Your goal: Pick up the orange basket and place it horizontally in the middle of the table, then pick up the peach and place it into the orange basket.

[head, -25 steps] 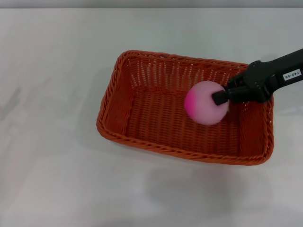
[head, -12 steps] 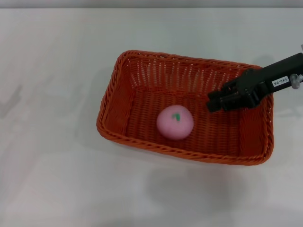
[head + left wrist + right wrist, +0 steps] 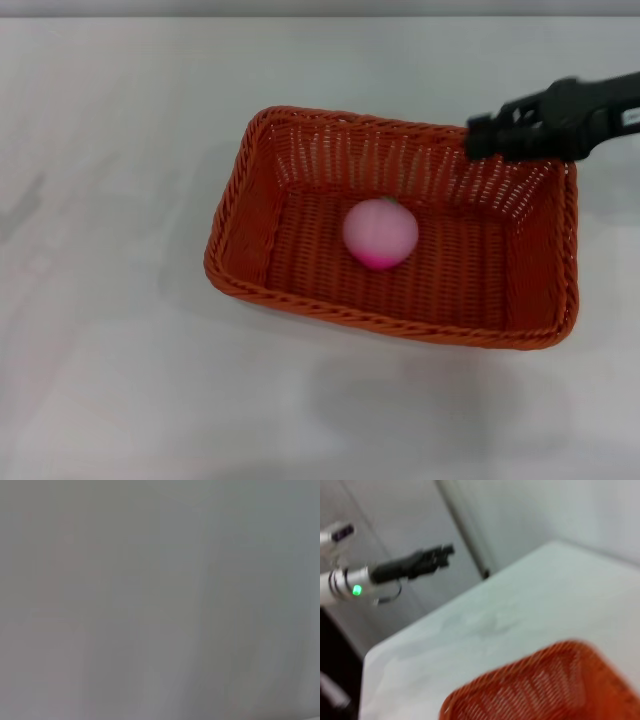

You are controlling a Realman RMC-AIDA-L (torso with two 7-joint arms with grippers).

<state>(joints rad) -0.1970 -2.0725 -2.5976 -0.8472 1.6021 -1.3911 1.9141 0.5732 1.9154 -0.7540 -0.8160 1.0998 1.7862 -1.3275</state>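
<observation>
Peach point(image 3: 380, 233) lay loose on floor of orange basket point(image 3: 300, 290), mid tabletop point(image 3: 100, 350). Right claw point(image 3: 478, 138) hovered above far-right rim, holding nothing; finger spread not discernible. Left claw point(image 3: 442, 552) parked off tabletop, state unclear. Recommend: retract right arm up and clear of rim, no contact w/ wicker. Count: 1 peach, 1 basket, 2 claws.

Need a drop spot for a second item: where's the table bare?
Bare table left of the orange basket, and in front of it. Crowded: the peach mid-basket, and the right claw over its far right corner.
</observation>
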